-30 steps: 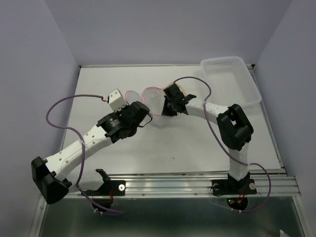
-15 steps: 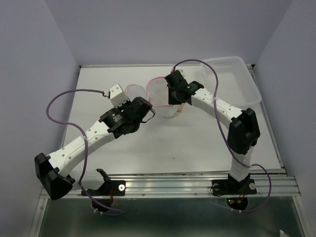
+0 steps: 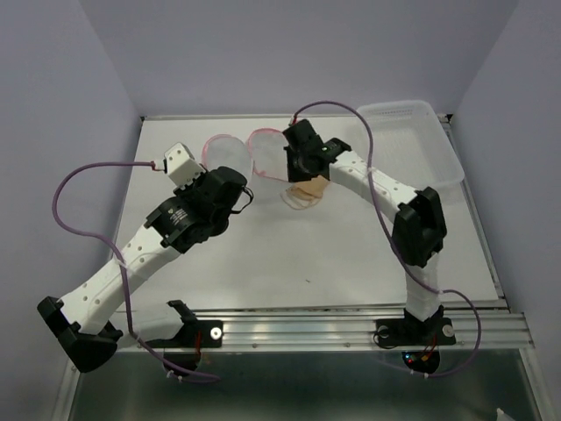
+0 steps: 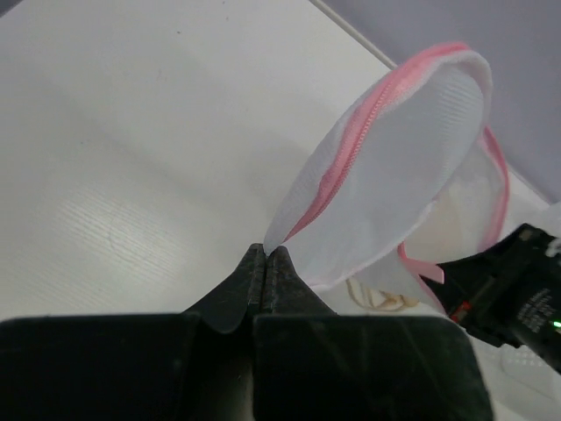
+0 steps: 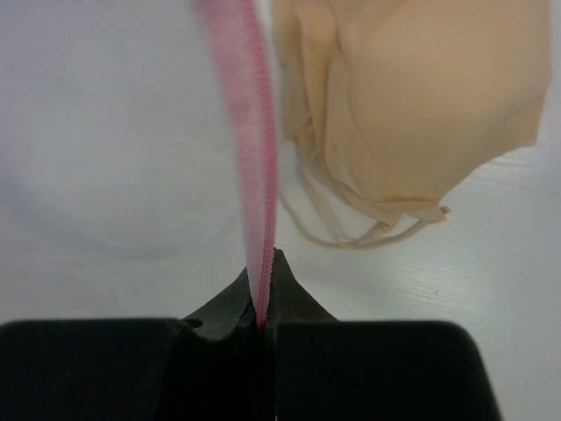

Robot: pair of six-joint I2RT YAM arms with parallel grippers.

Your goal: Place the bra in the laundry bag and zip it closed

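Observation:
The laundry bag, white mesh with a pink zipper rim, is held open between both grippers at the table's far middle. My left gripper is shut on the white mesh edge of one half. The right gripper is shut on the pink zipper rim of the other half. The peach bra lies on the table outside the bag, just right of the rim, its straps trailing; from above the bra sits under the right wrist.
A rectangular clear plastic basket stands at the far right corner. The table's back edge runs close behind the bag. Purple cables loop above both arms.
Both arms have risen, carrying the bag with them. The right gripper has closed on the zipper rim. The bra now lies uncovered on the table.

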